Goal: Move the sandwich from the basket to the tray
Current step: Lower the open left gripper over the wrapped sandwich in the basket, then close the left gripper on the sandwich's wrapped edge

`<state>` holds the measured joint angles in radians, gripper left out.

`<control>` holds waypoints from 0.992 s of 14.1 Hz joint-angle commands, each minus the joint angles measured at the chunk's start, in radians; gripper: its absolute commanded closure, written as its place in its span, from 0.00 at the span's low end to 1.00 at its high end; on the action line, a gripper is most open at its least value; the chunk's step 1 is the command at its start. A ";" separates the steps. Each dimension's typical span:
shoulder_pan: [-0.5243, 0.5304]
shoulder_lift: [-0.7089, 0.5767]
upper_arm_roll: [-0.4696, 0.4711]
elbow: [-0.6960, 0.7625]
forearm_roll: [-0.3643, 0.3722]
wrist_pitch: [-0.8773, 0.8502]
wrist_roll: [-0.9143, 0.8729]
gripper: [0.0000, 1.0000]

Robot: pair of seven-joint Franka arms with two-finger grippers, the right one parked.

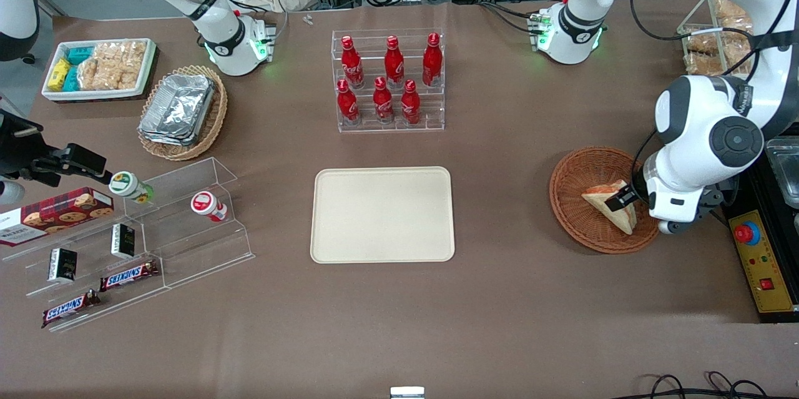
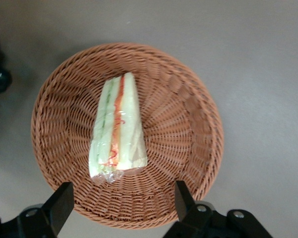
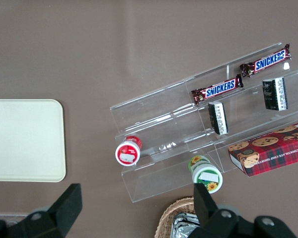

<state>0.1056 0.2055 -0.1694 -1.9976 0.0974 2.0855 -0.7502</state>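
Note:
The sandwich (image 1: 607, 201) (image 2: 116, 130), a film-wrapped wedge of white bread with red and green filling, lies in the round reddish-brown wicker basket (image 1: 571, 169) (image 2: 188, 99) toward the working arm's end of the table. My left gripper (image 1: 626, 202) (image 2: 123, 199) hangs over the basket, open. Its black fingers (image 2: 63, 197) stand wide apart above the basket's rim by the sandwich's broad end and hold nothing. The cream-beige tray (image 1: 382, 214) lies flat at the table's middle, with bare table between it and the basket.
A clear rack of red bottles (image 1: 388, 82) stands farther from the front camera than the tray. A clear stepped shelf with snacks (image 1: 125, 243), a tan basket of foil pans (image 1: 182, 110) and a white snack bin (image 1: 98, 68) lie toward the parked arm's end. A yellow box with a red button (image 1: 755, 261) sits beside the basket.

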 commanded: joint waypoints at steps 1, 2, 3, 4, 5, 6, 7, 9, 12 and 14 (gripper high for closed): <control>0.048 -0.020 -0.005 -0.038 0.016 0.031 -0.046 0.04; 0.058 -0.018 -0.005 -0.040 0.016 0.033 -0.046 0.04; 0.065 -0.014 -0.005 -0.041 0.018 0.039 -0.047 0.02; 0.066 -0.008 -0.005 -0.041 0.018 0.051 -0.047 0.01; 0.074 -0.005 -0.005 -0.043 0.018 0.054 -0.049 0.01; 0.085 0.003 -0.002 -0.047 0.019 0.056 -0.049 0.01; 0.085 0.008 -0.002 -0.052 0.034 0.071 -0.055 0.01; 0.085 0.009 -0.001 -0.113 0.050 0.163 -0.078 0.01; 0.086 0.015 0.002 -0.205 0.053 0.301 -0.081 0.01; 0.086 0.028 0.021 -0.213 0.054 0.314 -0.081 0.01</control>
<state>0.1819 0.2418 -0.1571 -2.1771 0.1243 2.3560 -0.8005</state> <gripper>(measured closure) 0.009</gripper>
